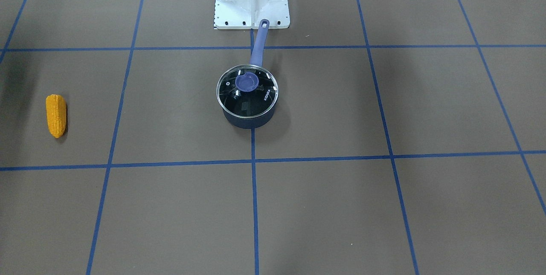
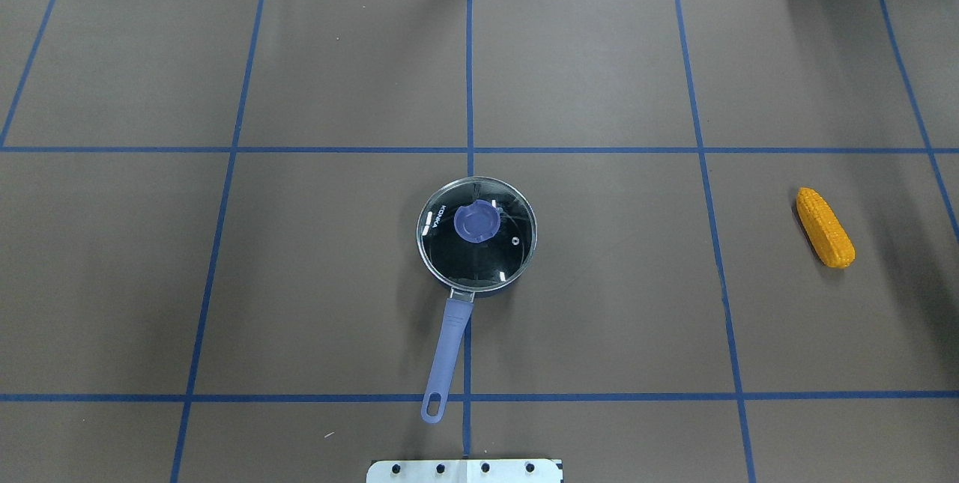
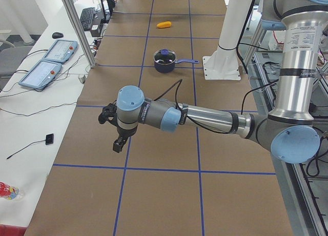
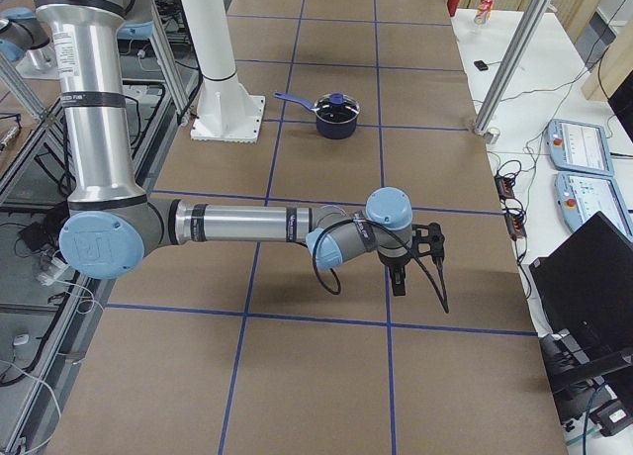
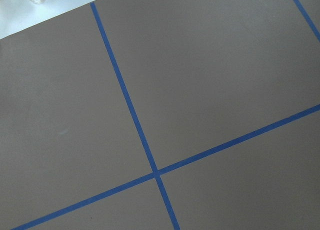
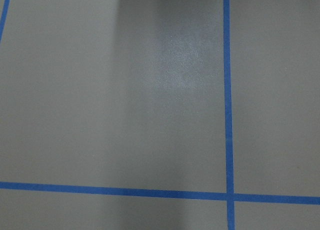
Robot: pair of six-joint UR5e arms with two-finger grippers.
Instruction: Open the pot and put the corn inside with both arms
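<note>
The dark navy pot [image 1: 250,120] stands at the table's middle, its lavender handle [image 1: 259,44] pointing toward the robot base. A clear glass lid with a purple knob [image 1: 246,82] sits closed on it. The pot's handle [image 2: 446,352] and lid [image 2: 477,234] also show in the overhead view. The orange-yellow corn [image 2: 824,228] lies flat far on the robot's right side [image 1: 56,115]. My left gripper [image 3: 119,143] and right gripper [image 4: 399,282] hang over the table's two ends, far from the pot and corn. I cannot tell whether they are open or shut.
The brown table cover carries a blue tape grid [image 2: 470,150]. The white robot base [image 1: 251,0] stands just behind the pot handle. Both wrist views show table cover and tape lines [image 5: 155,172] [image 6: 227,195], the left one also a strip of white side table. Pendants and cables [image 3: 48,61] lie on a side table.
</note>
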